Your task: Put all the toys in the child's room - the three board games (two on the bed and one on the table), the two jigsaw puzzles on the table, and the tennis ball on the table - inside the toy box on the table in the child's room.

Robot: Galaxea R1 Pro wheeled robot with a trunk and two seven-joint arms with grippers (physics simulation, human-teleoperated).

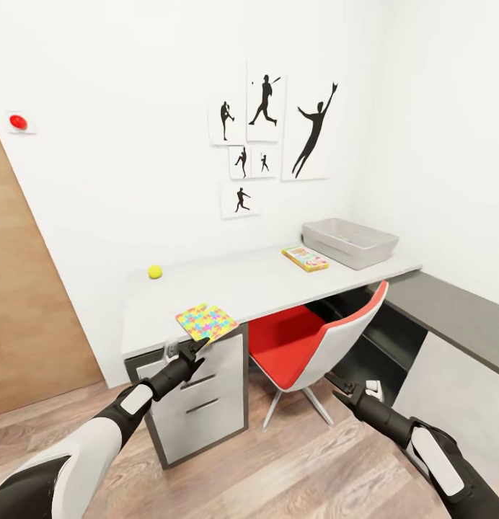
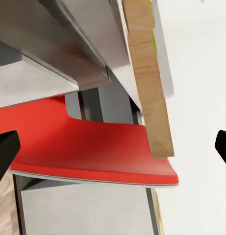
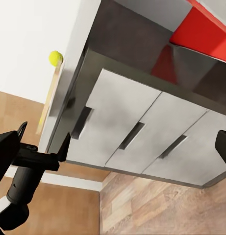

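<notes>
Left gripper (image 1: 194, 349) open, lower-centre frame, just under jigsaw puzzle (image 1: 205, 321) overhanging table (image 1: 264, 285) edge; upward bump risks knocking puzzle off.

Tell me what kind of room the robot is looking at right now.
Probably a child's bedroom or study corner. Baseball-player silhouette pictures hang on the white wall, a long pale desk carries a jigsaw puzzle, a tennis ball and a grey toy box, and a red chair is tucked under it.
</notes>
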